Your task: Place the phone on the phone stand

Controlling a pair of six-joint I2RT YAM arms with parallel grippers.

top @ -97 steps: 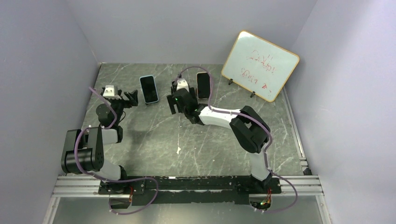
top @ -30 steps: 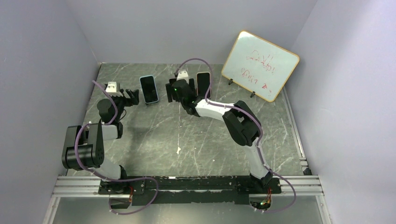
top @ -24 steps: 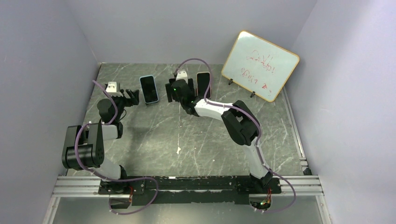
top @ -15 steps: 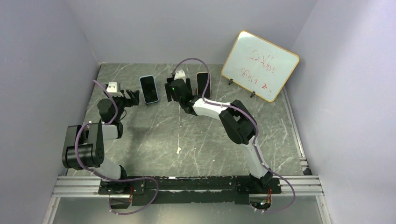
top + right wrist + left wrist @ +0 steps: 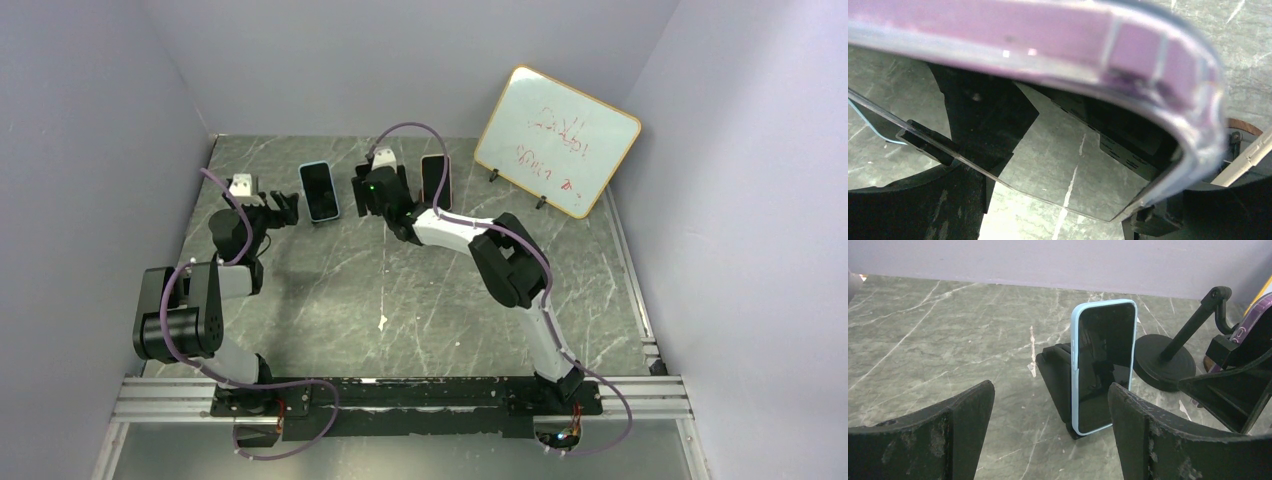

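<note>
The left end effector [image 5: 279, 207] is in the upper left of the top view. Its jaws are spread wide and empty, and it faces the blue-cased phone [image 5: 320, 190]. In the left wrist view this phone leans nearly upright on a black wedge stand [image 5: 1057, 375], which sits on the marble desk [image 5: 400, 300]. Just to the right of it is a round-based stand [image 5: 1166, 359] with a slanted arm.

The right end effector [image 5: 383, 190] is in the upper middle of the top view. It is just beside the purple-cased phone [image 5: 435, 182], which is to the left of the whiteboard [image 5: 557, 140]. In the right wrist view the purple edge of this phone fills the top of the frame, and the phone lies between the two fingers [image 5: 903, 215]. Whether the fingers press on it, I cannot tell.
</note>
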